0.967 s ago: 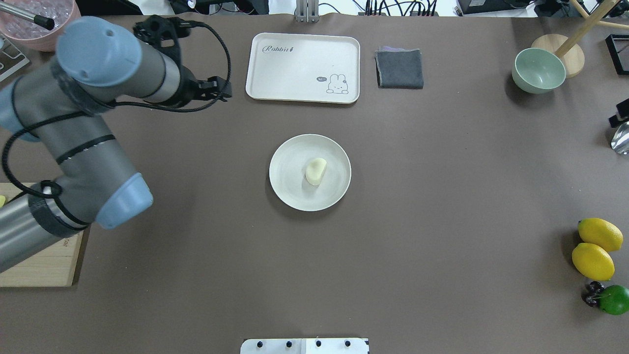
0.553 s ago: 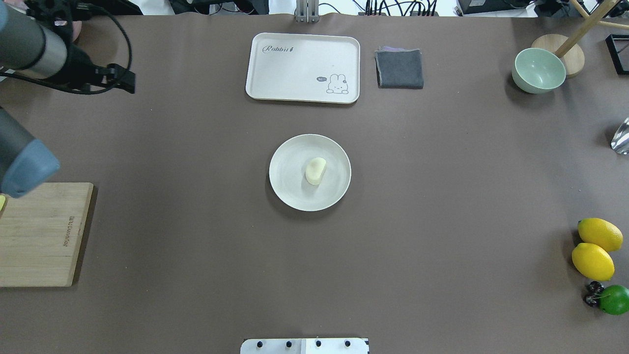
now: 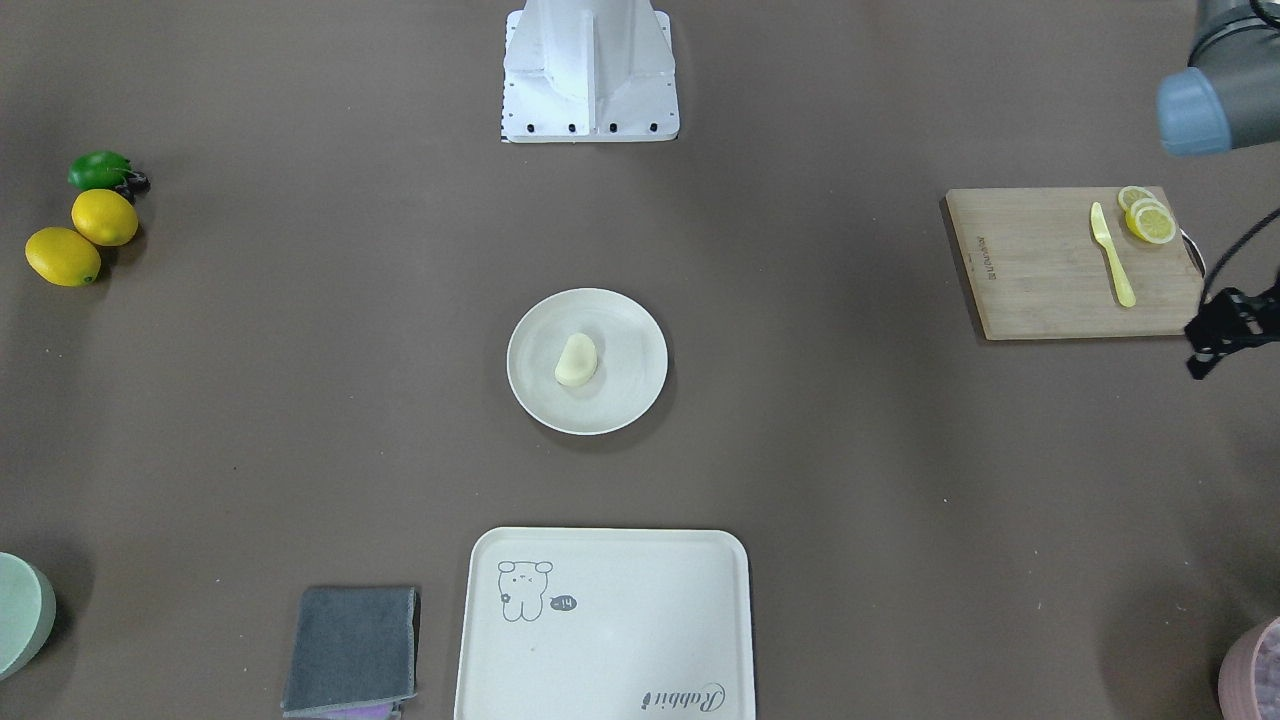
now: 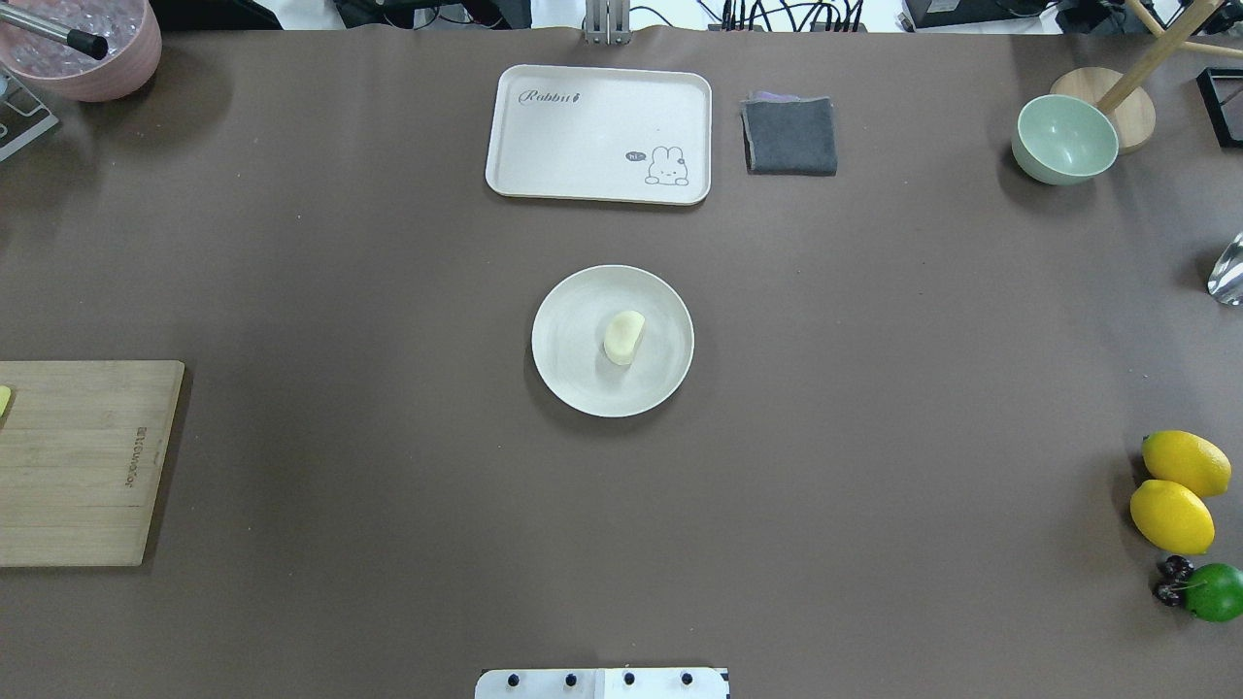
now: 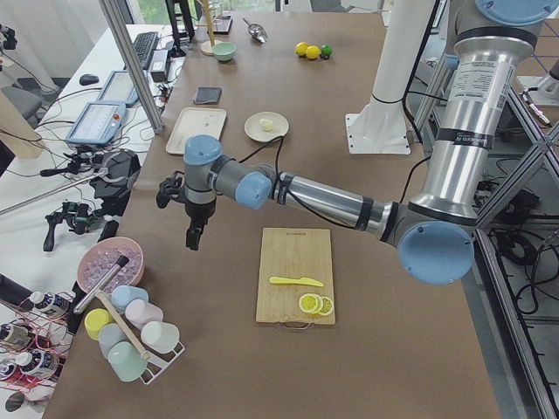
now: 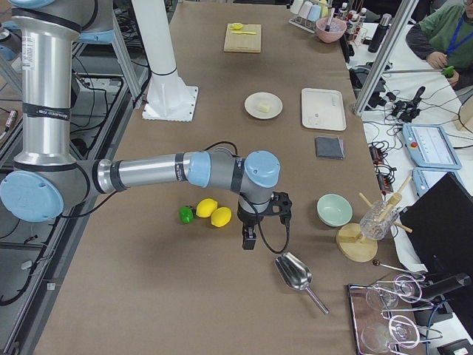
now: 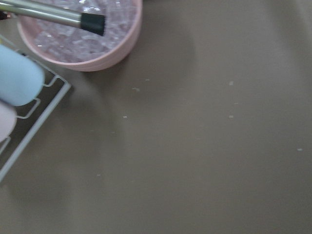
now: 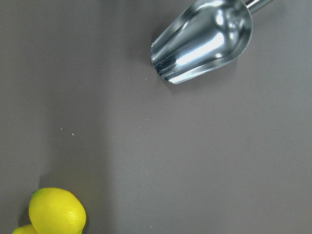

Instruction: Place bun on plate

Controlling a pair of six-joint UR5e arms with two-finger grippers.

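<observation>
The pale bun (image 4: 623,337) lies a little right of centre on the round off-white plate (image 4: 563,320) in the middle of the table, also seen as bun (image 3: 576,361) on plate (image 3: 630,330). Nothing touches it. My left gripper (image 5: 192,243) hangs fingers-down over the table's left end near the pink bowl; I cannot tell whether it is open. My right gripper (image 6: 249,242) hangs over the right end beside the lemons; its state cannot be told either. Neither wrist view shows any fingers.
A rabbit tray (image 4: 599,134) and a grey cloth (image 4: 789,136) lie beyond the plate. A green bowl (image 4: 1064,139), lemons (image 4: 1185,463) and a metal scoop (image 8: 202,41) sit at the right. At the left are a cutting board (image 4: 78,464) and a pink ice bowl (image 4: 83,44).
My left arm has swung away to the left and out of the overhead view. The right gripper's tip at the right edge is gone too. Bun and plate have not moved.
</observation>
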